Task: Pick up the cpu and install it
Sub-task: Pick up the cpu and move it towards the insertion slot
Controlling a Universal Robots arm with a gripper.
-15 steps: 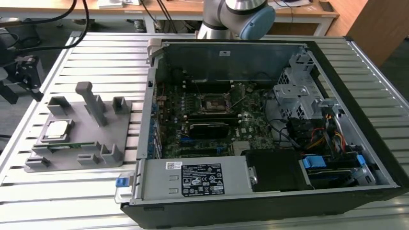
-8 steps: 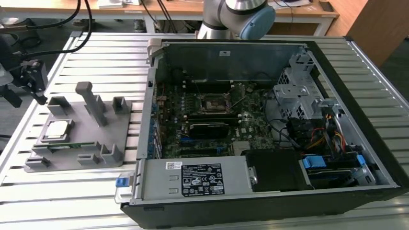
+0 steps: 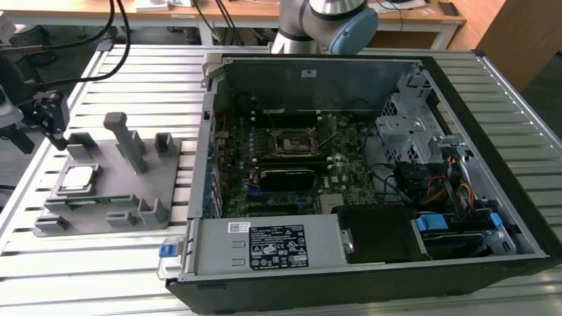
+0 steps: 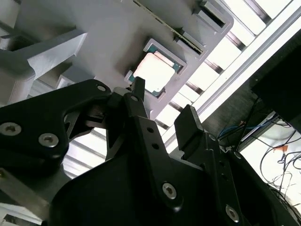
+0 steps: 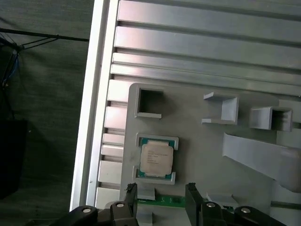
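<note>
Cpu (image 3: 81, 176) sat in its recess on the grey fixture tray (image 3: 131, 197), lower left of the exterior view, on the slatted counter (image 3: 88, 276). Pincer (image 5: 161, 190) hovered near it, released, fingers spread, holding nothing. Open computer case (image 3: 351, 296) lay at the exterior view's right.

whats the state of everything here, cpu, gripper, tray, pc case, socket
cpu: lying flat in its nest, metal top up, not gripped
gripper: open, empty, over the tray, clear of the cpu
grey fixture tray: flat on the slatted table, holding the cpu
computer case: lying on its side, open on top, insides exposed
cpu socket: looks empty, no chip seated; latch position cannot be told
</note>
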